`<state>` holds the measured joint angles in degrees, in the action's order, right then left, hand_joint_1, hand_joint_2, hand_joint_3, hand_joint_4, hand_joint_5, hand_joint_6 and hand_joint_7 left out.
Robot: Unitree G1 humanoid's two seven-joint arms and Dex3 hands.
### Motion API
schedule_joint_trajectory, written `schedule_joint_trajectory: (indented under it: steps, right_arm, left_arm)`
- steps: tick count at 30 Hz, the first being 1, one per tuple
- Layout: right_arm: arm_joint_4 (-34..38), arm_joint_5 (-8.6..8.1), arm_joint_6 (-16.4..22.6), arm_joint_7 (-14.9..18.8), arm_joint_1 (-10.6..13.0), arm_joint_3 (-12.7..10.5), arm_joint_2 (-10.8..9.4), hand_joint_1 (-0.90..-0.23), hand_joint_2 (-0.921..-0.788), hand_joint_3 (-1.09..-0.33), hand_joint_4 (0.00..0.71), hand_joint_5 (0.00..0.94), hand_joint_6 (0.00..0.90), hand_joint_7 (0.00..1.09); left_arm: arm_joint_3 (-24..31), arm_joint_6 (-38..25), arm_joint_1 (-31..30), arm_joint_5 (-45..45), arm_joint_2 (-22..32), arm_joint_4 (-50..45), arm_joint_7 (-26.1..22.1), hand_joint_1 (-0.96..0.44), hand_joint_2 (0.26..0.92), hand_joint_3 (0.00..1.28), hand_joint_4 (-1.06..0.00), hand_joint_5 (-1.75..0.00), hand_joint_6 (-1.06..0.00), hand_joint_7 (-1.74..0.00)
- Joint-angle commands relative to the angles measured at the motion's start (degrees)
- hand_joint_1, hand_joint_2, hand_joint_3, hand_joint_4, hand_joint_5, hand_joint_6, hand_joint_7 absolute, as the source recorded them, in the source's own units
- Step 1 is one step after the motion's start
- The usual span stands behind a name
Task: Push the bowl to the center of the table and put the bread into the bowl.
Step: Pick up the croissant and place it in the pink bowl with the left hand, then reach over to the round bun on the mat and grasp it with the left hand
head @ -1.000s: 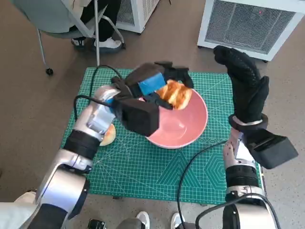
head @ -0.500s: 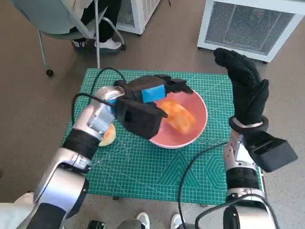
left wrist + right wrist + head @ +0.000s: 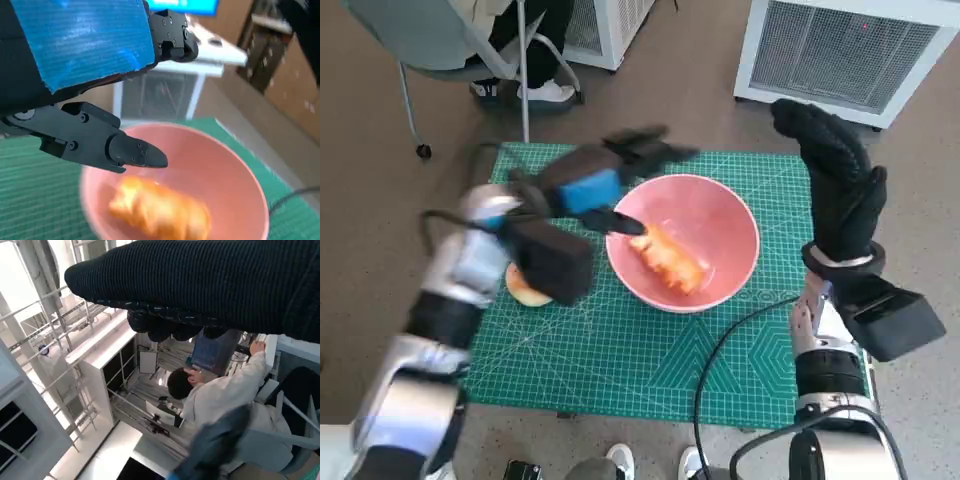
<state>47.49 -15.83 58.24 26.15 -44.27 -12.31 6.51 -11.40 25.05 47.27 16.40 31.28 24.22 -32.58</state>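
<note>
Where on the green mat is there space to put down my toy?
The widest bare stretch of the green mat lies along its near edge, below the pink bowl. It is crowded around the bowl holding the bread, where the left hand hovers beside another piece of bread.

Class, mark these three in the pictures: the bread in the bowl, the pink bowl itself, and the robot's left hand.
bread point(image 3: 669, 259), head view, middle of the loaf.
pink bowl point(image 3: 732, 212), head view, bare inner wall on the right.
left hand point(image 3: 590, 187), head view, blue tape on its back.
</note>
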Motion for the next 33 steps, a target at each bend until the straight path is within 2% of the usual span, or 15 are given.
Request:
schedule_joint_trajectory:
  steps: [1,7,17,33]
  right_arm:
    - [0.70,-0.56,-0.60,0.36,0.85,-0.04,0.18,-0.613,-0.921,-0.742,0.376,0.000,0.189,0.36]
    - [1.15,-0.47,-0.52,0.34,0.51,0.06,0.21,-0.613,-0.921,-0.743,0.376,0.000,0.192,0.36]
    - [1.40,-0.81,-1.56,0.72,-0.43,0.27,0.03,-0.609,-0.921,-0.746,0.376,0.000,0.201,0.36]
    - [1.16,-2.92,-3.55,3.06,-0.77,0.34,-0.91,-0.622,-0.921,-0.744,0.376,0.000,0.206,0.35]
  left_arm:
    - [4.10,-4.23,-5.41,-2.52,4.43,-9.41,-1.63,-0.34,0.921,0.04,-0.04,0.00,-0.15,-0.10]
    - [7.37,-9.23,-11.97,-1.81,8.30,-17.37,-1.69,-0.28,0.912,0.02,-0.08,-0.02,-0.20,-0.09]
    - [8.57,-12.80,-19.05,-0.68,12.45,-16.76,-2.14,-0.29,0.918,0.01,-0.10,-0.01,-0.21,-0.07]
    - [3.99,-17.77,-20.85,4.50,11.60,-12.57,-1.61,-0.30,0.914,0.00,-0.10,0.00,-0.23,-0.03]
